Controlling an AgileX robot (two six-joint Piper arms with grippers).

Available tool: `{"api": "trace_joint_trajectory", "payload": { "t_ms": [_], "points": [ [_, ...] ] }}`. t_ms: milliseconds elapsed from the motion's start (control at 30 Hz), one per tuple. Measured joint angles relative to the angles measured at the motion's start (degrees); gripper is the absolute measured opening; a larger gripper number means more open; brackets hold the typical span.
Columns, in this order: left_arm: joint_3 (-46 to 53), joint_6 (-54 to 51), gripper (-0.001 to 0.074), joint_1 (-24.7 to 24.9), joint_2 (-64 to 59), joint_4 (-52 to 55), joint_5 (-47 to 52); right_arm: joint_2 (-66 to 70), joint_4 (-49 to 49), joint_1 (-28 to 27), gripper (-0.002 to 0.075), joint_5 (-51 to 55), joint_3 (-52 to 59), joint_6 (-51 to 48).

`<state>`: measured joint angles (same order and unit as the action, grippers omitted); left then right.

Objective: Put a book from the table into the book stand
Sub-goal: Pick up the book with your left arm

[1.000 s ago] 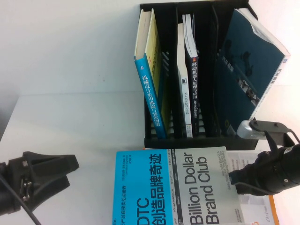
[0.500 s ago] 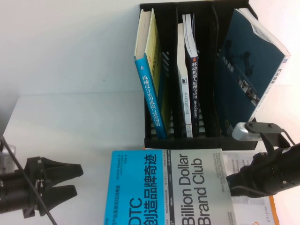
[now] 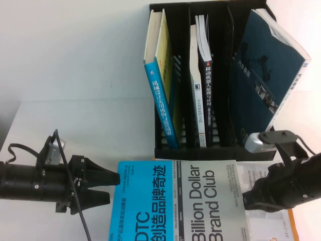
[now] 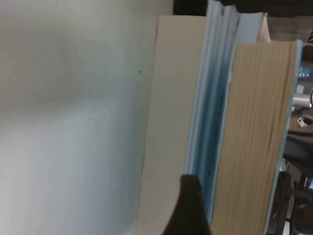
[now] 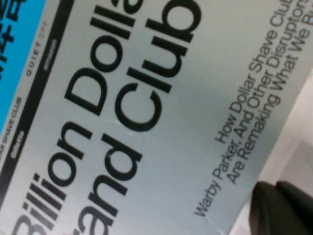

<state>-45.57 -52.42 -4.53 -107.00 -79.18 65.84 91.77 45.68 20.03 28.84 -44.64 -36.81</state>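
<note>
The book (image 3: 178, 201) lies flat on top of other books, cover up, at the 6 o'clock side of the book stand (image 3: 220, 145) and just short of its base. My left tool (image 3: 108, 187) sits at the book's 9 o'clock edge, fingers apart and level with the blue half of the cover. In the left wrist view the page block (image 4: 254, 142) faces the lens. My right tool (image 3: 246, 193) is at the book's 3 o'clock edge, against the grey half; its fingers are closed. The stand holds several upright books.
</note>
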Motion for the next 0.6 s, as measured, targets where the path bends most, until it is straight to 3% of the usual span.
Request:
{"api": "trace_joint_trajectory", "payload": {
  "t_ms": [167,400,600],
  "points": [
    [-0.54,-0.21,0.0517,0.95,-0.43,0.54,0.0,0.04,1.01,0.0,-0.0002,-0.08,0.0,-2.3],
    [-0.64,-0.83,0.0517,3.58,-0.43,1.07,-0.42,2.02,12.58,0.0,-0.0002,1.17,0.0,-13.22],
    [-0.64,-0.02,0.0517,3.76,-0.43,2.59,-0.66,3.98,16.87,0.0,-0.0002,1.17,0.0,-16.07]
  ]
}}
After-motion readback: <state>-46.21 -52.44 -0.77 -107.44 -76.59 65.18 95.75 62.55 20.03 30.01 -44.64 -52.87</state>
